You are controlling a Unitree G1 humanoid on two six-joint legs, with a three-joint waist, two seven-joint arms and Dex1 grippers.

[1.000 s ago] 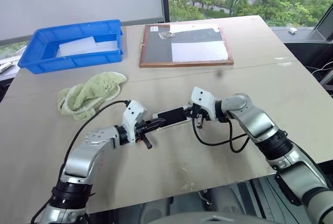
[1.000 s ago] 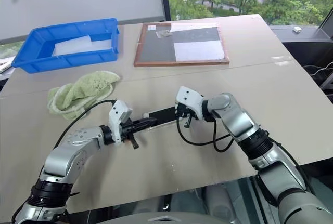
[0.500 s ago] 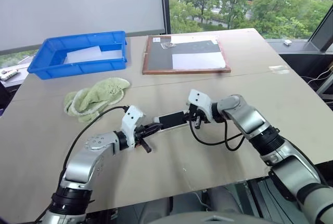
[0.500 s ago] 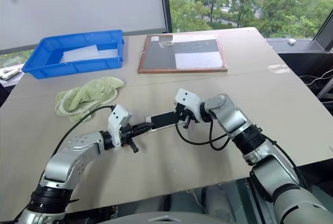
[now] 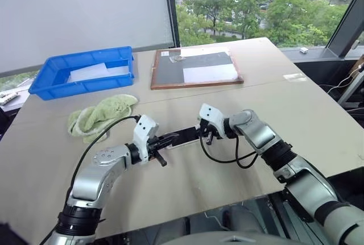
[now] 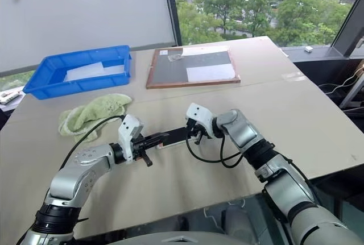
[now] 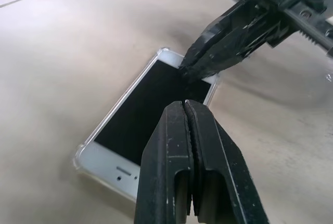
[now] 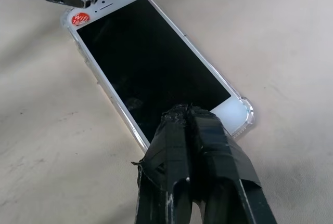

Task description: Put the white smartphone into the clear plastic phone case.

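Since the earlier frames the right tool (image 6: 195, 137) had sunk toward the surface (image 5: 318, 114) and closed in on the phone's far end; the left tool (image 5: 170, 140) had kept its station. The head camera had also tilted, so the overall shift of the scene was not a move of the objects.

White smartphone (image 8: 151, 63) lay flat, dark screen up, seated in the clear plastic phone case (image 8: 248, 116), whose bumpered corners showed around the white bezel. In the head views its long axis ran from about 8 o'clock to 2 o'clock, between the two tools, near the middle of the surface.

Left tool: fingers pressed together, nothing between them, tip over the phone's near end. Forearm low over the surface, bent in from 7 o'clock, pointing toward 2 o'clock.

Right tool: fingers pressed together, nothing pinched, tip bearing on the screen by the opposite end. Whether it truly touched the glass, could not tell. Elbow out at 4 o'clock, wrist turned back toward 9 o'clock.

Behind the phone: green cloth (image 5: 99, 112) at 10 o'clock, blue bin (image 5: 82, 72) farther off at 11 o'clock, framed board (image 5: 193, 69) at 12 o'clock.
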